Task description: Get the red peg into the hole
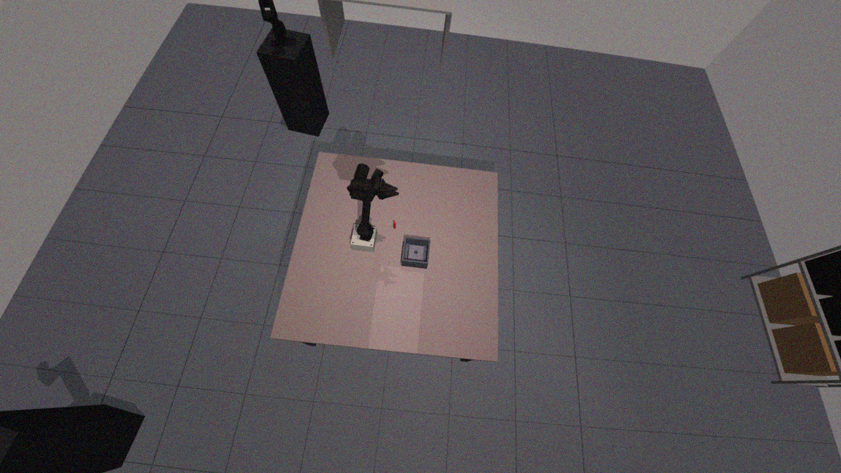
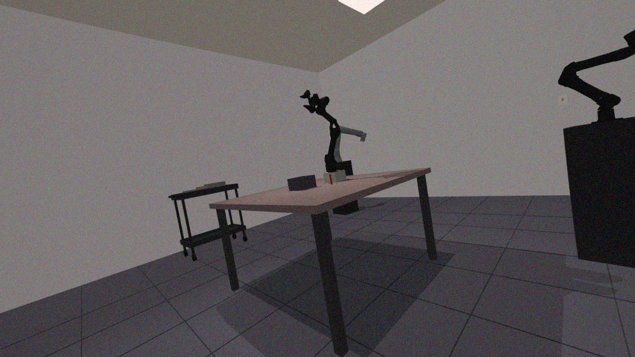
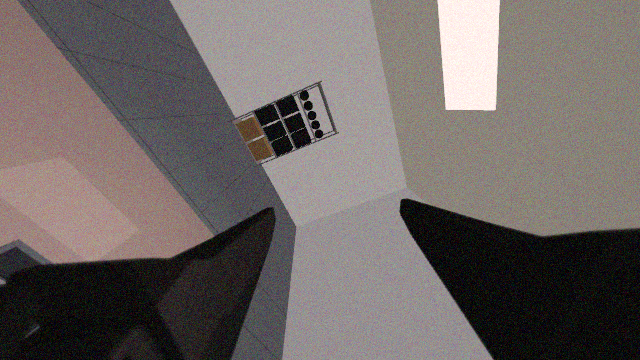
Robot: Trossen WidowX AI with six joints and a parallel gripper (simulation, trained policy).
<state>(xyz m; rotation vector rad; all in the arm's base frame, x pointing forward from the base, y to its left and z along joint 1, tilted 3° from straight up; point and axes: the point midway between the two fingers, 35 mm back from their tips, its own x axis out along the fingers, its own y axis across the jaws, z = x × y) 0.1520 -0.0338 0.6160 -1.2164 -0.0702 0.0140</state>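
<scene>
The small red peg stands upright on the table, near the arm's white base. The open dark grey box sits on the table a short way from the peg; its corner shows at the lower left of the wrist view. A pale plate with a small dark hole lies at the bottom of the box. My gripper is open and empty, high above the table. It points sideways and slightly up, well away from the peg and the box. The peg is out of the wrist view.
The pink table bears the arm's white base. Beyond it stand black pedestals with other arms, a dark cart and a rack with orange-brown panels.
</scene>
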